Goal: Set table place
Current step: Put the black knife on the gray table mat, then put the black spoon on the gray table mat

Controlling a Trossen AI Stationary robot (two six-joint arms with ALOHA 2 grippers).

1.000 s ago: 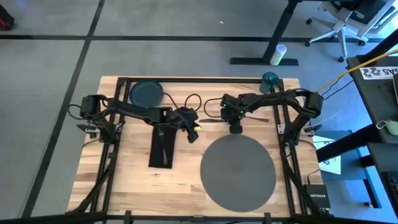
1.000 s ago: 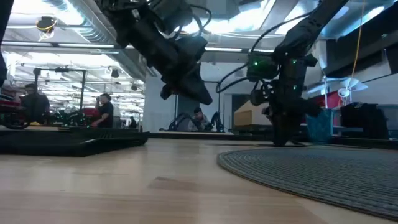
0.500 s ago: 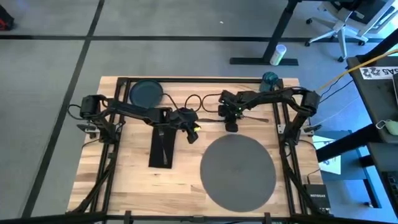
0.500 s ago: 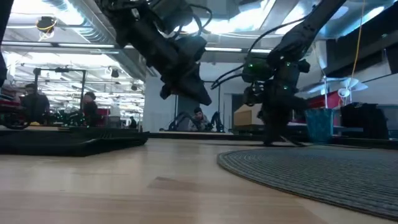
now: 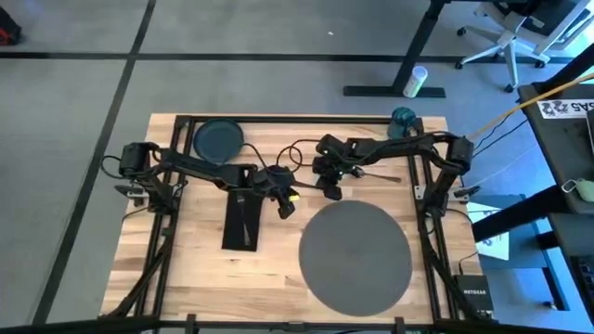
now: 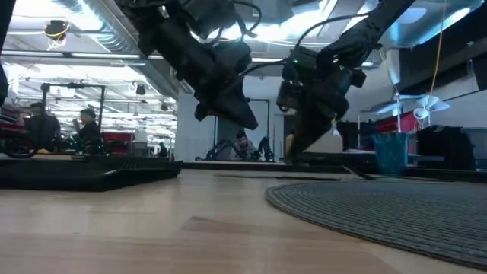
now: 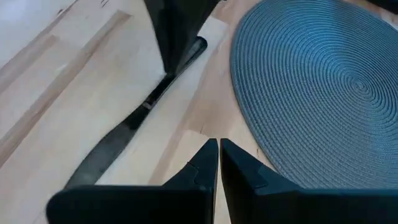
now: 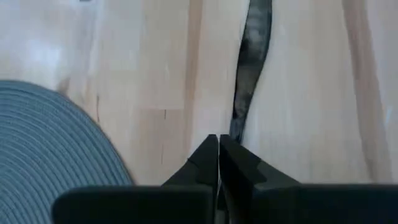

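A grey round placemat [image 5: 355, 252] lies near the front right of the table [image 5: 186, 269]. The dark plate [image 5: 218, 139] rests at the far left and the teal cup [image 5: 402, 118] at the far right. A black napkin [image 5: 241, 218] lies left of centre. My right gripper [image 5: 329, 192] stands just beyond the placemat, shut above a long metal utensil [image 7: 124, 130] that reaches toward the table's left. My left gripper [image 5: 284, 206] hovers shut beside it, touching nothing. My right gripper hovers over the utensil near its right end [image 7: 186, 59], its shut fingers [image 7: 174, 43] coming down from above at a slant. The fingers hide the utensil's right end in the right wrist view. The utensil's shaft [image 8: 245, 87] runs away from the fingertips, flat on the wood.
More cutlery [image 5: 380, 174] lies on the wood right of my right gripper. Black rails [image 5: 278, 119] edge the table. Bare wood shows at the near left. People stand in the room beyond the table in the low view.
My right gripper has gone toward the table's left, closer to my left gripper, and has tipped so its fingers slant instead of pointing straight down.
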